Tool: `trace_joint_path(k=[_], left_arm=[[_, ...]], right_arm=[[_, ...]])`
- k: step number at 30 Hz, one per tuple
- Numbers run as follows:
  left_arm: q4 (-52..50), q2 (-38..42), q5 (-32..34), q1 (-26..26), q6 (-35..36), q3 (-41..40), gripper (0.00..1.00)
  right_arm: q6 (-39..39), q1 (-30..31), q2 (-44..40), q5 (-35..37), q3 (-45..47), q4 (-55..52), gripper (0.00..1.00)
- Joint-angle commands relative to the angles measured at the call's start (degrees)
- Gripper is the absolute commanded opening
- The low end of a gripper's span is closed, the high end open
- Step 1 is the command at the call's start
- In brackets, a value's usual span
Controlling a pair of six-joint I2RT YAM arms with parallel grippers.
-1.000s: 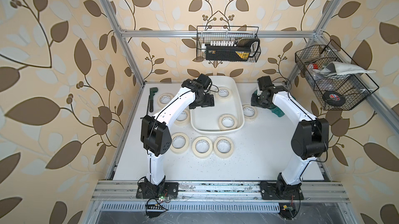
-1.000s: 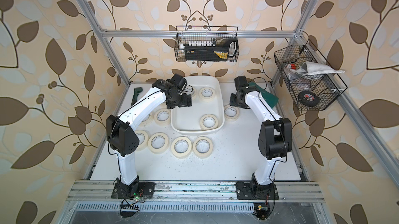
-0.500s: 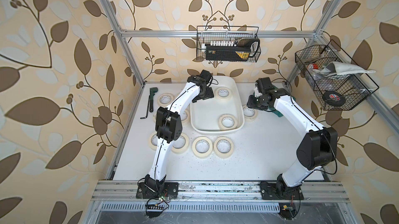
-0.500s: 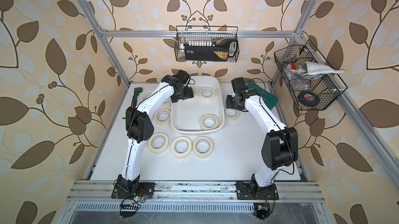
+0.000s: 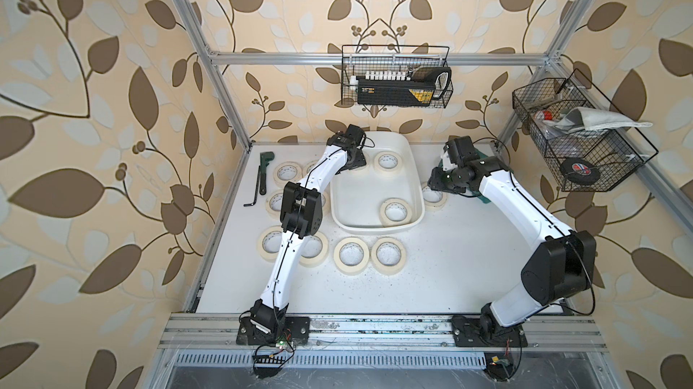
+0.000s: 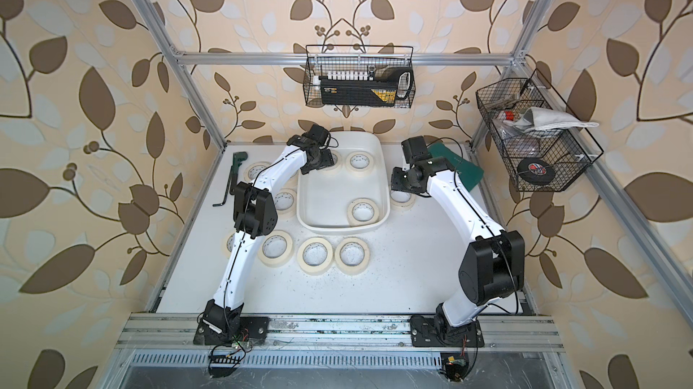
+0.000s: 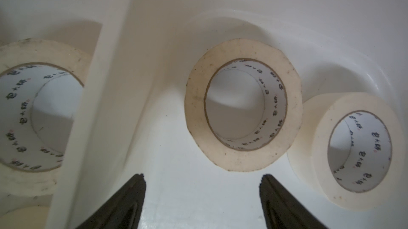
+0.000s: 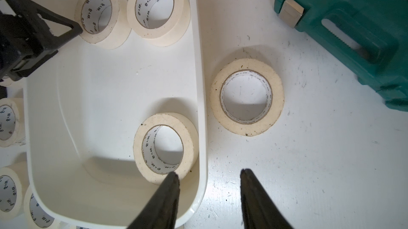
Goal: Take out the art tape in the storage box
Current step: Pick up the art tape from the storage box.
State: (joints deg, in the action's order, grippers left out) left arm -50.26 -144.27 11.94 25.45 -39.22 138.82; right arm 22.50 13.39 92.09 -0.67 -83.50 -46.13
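Status: left end effector [image 7: 203, 178] sits low inside the storage box [image 5: 360, 195], at the box's far end. Its jaws are spread wide with nothing between them. One art tape roll [image 7: 195, 110] lies flat on the box floor just ahead of the fingertips, clear of both. A second roll [image 7: 309, 150] sits right beside it, off to one finger's side, and the two look to be touching. Past the box wall on the opposite finger's side, an outside roll [image 7: 22, 49] rests on the bench [image 5: 450, 255].

Right end effector [image 8: 209, 173] hangs above the box's long side wall, jaws parted and empty. In the right wrist view one finger [image 8: 165, 199] overlaps the third roll [image 8: 167, 118], which lies flat in the box's near corner, close to the wall. The other finger is over bare bench. Just ahead of this end effector a bench roll [image 8: 247, 128] lies flat outside the box, near the wall, untouched. Teal case [image 8: 353, 29] is further ahead, off to the outer finger's side.

Three rolls are in the box. Front rolls [image 5: 351, 255] lie flat in a row on the bench, well behind both end effectors.
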Motion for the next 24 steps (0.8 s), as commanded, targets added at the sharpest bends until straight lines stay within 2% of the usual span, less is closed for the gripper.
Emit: trace_joint_path(k=[1,7,11,18,24], left_arm=[[4.26,-0.81,1.71,-0.55,0.41,2.49,0.81],[5.2,-4.33,1.24,-0.73,-0.89,5.43,0.8],[5.18,-4.96,1.47,-0.75,-4.45,3.69,0.79],[5.86,-5.26,0.8,-0.55,-6.54,2.18,0.69],[6.27,-6.01,0.46,-0.57,-7.29,1.54,0.7]], right_arm=[[0.35,0.25,-1.49,-0.71,1.06,-0.98,0.47],[0.26,0.26,-1.62,-0.78,1.51,-0.94,0.47],[0.48,0.29,-1.38,-1.5,1.5,-0.64,0.47],[0.79,0.5,-0.97,-2.23,1.37,-0.63,0.47],[0.7,0.53,-0.79,-2.57,1.4,-0.63,0.47]])
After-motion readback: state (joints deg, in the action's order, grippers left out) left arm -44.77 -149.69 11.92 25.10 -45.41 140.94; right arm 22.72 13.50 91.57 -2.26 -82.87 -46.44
